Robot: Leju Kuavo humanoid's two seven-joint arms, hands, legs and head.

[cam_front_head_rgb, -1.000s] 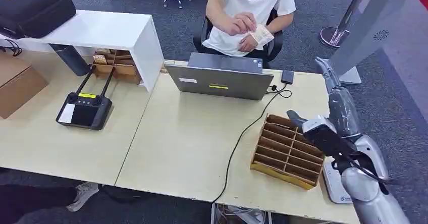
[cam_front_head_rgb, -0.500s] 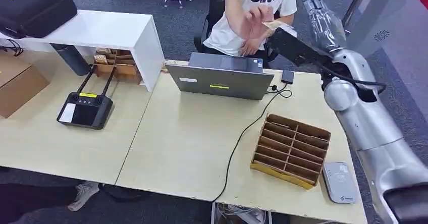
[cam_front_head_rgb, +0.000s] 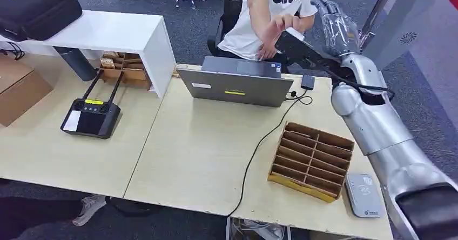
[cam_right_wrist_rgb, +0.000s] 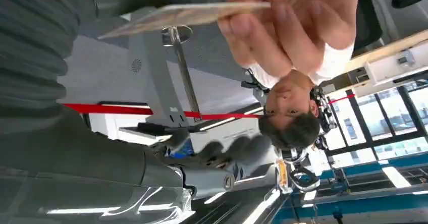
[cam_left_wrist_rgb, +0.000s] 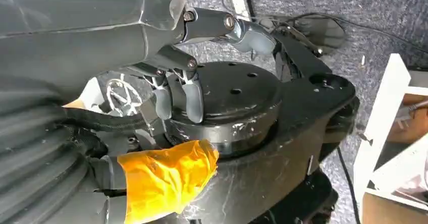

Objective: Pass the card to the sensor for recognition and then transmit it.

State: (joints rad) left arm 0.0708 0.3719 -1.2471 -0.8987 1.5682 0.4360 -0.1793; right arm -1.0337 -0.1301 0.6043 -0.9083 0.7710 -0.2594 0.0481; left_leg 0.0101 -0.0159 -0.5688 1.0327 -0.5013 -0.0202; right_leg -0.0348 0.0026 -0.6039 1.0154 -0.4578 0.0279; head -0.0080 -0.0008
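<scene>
Right hand (cam_front_head_rgb: 336, 26) raised beyond the laptop (cam_front_head_rgb: 237, 86), fingers spread and empty, positioned to receive the card (cam_right_wrist_rgb: 184, 16) that the person's hand (cam_front_head_rgb: 276, 29) pinches and offers. The sensor (cam_front_head_rgb: 363, 195) lies on the table on the robot's side of the laptop, awaiting the scan. Left hand (cam_left_wrist_rgb: 176, 90) hangs with fingers loosely curled, holding nothing.

The tabletop (cam_front_head_rgb: 205, 159) has a broad bare stretch across its middle, from the near edge up to the laptop (cam_front_head_rgb: 237, 83) standing at the far edge. A cable (cam_front_head_rgb: 259, 142) crosses that stretch from the laptop down to the near edge. Toward the right edge a divided tray (cam_front_head_rgb: 310, 161) blocks the way, with the sensor (cam_front_head_rgb: 363, 195) just beside it at the near right corner. A controller (cam_front_head_rgb: 89, 115) sits near the left, and a white shelf (cam_front_head_rgb: 113, 34) overhangs the far left.
</scene>
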